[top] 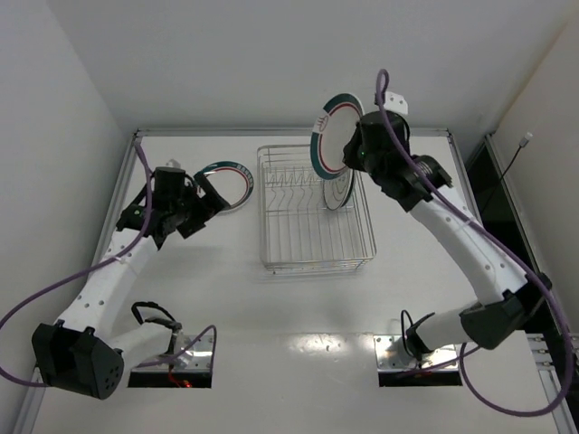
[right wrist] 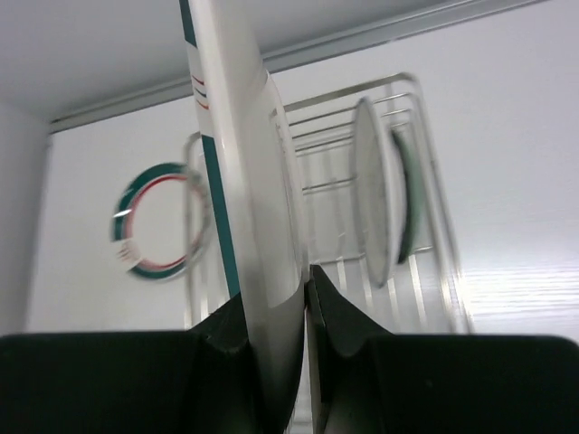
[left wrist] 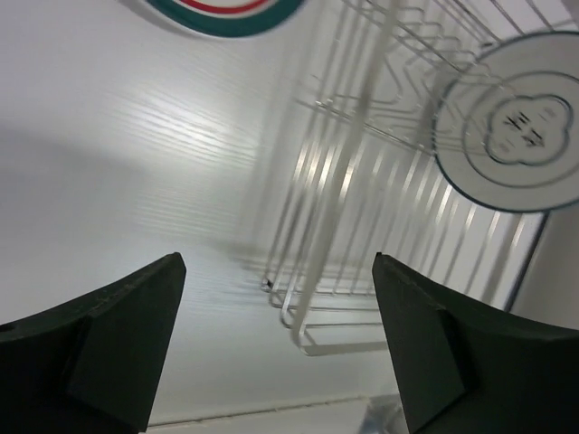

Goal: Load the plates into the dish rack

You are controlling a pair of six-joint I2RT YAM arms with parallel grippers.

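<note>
The dish rack (top: 298, 237) is a silver wire basket in the middle of the table. My right gripper (top: 359, 145) is shut on a white plate with a green-and-red ringed rim (top: 331, 134) and holds it on edge above the rack's far end; the right wrist view shows the plate (right wrist: 237, 163) pinched between the fingers (right wrist: 339, 312). A white plate with a thin dark rim (top: 339, 191) stands upright in the rack, with a teal-edged plate (right wrist: 409, 194) right behind it. A second ringed plate (top: 232, 182) lies flat left of the rack. My left gripper (top: 206, 201) is open and empty at that plate's left edge.
The left wrist view shows the rack's wires (left wrist: 362, 172), the standing plate's centre motif (left wrist: 525, 127) and the flat plate's rim (left wrist: 226, 16). White walls close in the table at the back and on both sides.
</note>
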